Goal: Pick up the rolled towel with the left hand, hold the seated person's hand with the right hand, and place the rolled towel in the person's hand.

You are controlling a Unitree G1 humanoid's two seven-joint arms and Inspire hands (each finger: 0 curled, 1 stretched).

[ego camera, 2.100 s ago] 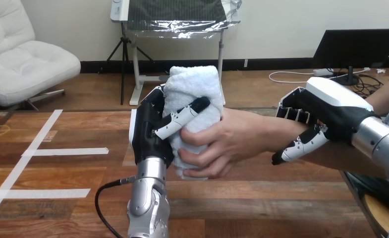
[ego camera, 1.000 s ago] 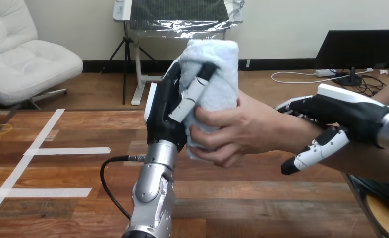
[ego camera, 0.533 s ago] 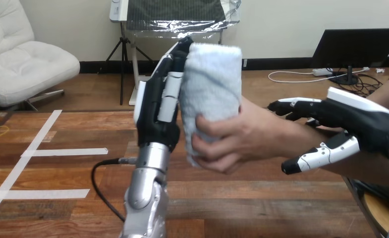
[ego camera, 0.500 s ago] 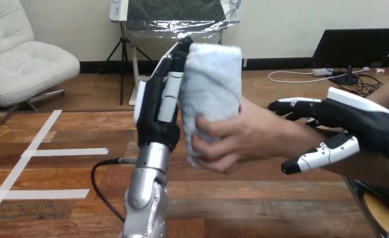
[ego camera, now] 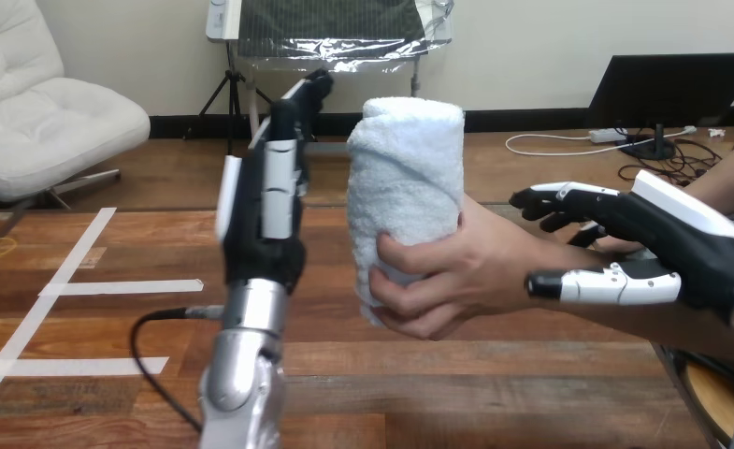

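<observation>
Judging by where things stood, was the handover done? (Student)

Largely, it appeared. The rolled towel (ego camera: 408,173) stood upright in the person's hand (ego camera: 456,281), whose fingers wrapped its lower half. The left hand (ego camera: 262,229) stood apart at the towel's left, fingers straight, grasping nothing. The right hand (ego camera: 667,248) lay over the person's wrist, fingers and thumb extended, not clasping it. Only drawing both arms back seemed left. (Instructor)

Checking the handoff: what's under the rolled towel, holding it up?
The person's hand curls round the rolled towel's lower half. Its palm is hidden by the towel. The left hand stands apart, open.
</observation>
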